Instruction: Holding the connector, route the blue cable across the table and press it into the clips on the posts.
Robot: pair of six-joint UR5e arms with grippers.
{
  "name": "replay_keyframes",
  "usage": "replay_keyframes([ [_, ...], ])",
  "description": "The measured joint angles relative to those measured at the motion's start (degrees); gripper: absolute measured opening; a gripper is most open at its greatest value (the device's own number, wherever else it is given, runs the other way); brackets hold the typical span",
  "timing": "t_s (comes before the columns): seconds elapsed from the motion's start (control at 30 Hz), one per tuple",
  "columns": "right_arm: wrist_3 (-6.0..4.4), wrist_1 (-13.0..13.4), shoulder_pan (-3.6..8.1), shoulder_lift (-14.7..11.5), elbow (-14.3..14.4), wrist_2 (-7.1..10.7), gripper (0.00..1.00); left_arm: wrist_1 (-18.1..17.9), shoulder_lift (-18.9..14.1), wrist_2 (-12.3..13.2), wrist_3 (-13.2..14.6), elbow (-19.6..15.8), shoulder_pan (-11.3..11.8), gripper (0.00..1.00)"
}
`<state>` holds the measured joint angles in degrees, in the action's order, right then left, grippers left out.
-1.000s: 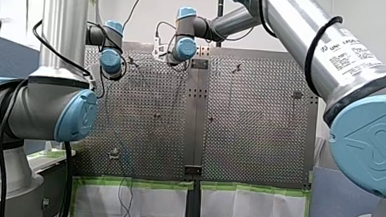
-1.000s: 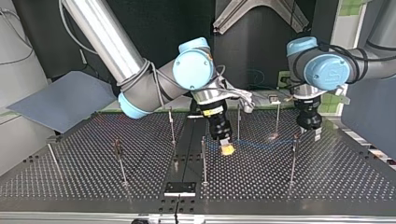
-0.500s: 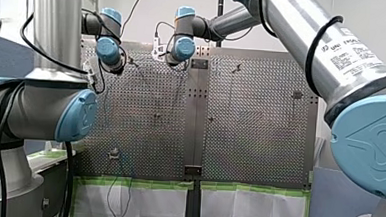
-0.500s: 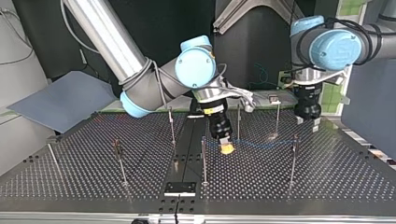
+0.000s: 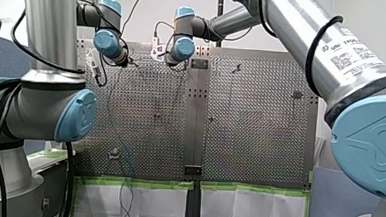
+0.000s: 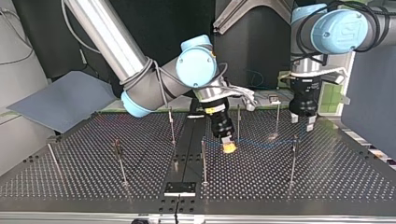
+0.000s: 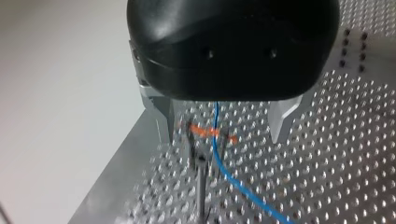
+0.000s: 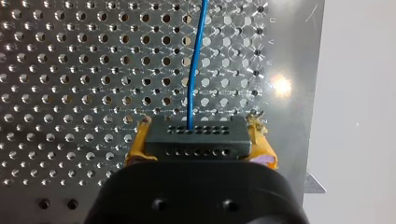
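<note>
Top view: counted seven posts (image 6: 203, 161), one blue cable (image 6: 261, 145) strung centre-right. Noted right gripper (image 6: 227, 147) clamped on one connector (image 8: 196, 137), centre; left gripper (image 6: 302, 122) upper right, spread wide, gripping nothing.

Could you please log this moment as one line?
right gripper: shut on connector | left gripper: open over clip | cable: crosses clip

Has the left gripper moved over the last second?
Yes. In the top view my left gripper has risen off the table, ending higher above the top of the nearby post.
</note>
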<state>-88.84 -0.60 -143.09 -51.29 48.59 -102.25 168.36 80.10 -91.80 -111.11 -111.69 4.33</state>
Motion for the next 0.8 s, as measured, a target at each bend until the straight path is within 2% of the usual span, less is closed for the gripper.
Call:
replay_keyframes([
  [0.13,-0.39,0.1,0.21,0.1,0.0,0.43,0.0,0.0,0.0,1.2,2.1,0.1,-0.5,1.0],
  [0.37,-0.85,0.1,0.68,0.1,-0.2,1.35,0.0,0.0,0.1,1.5,4.8,0.6,-1.1,1.0],
  [0.57,-1.18,0.1,0.92,0.1,-0.6,1.55,0.0,0.0,0.8,1.6,6.1,1.7,-2.0,1.0],
  [0.8,-1.37,0.1,1.22,0.2,-0.7,1.82,0.0,-0.7,3.1,2.2,6.7,4.9,-3.4,1.0],
])
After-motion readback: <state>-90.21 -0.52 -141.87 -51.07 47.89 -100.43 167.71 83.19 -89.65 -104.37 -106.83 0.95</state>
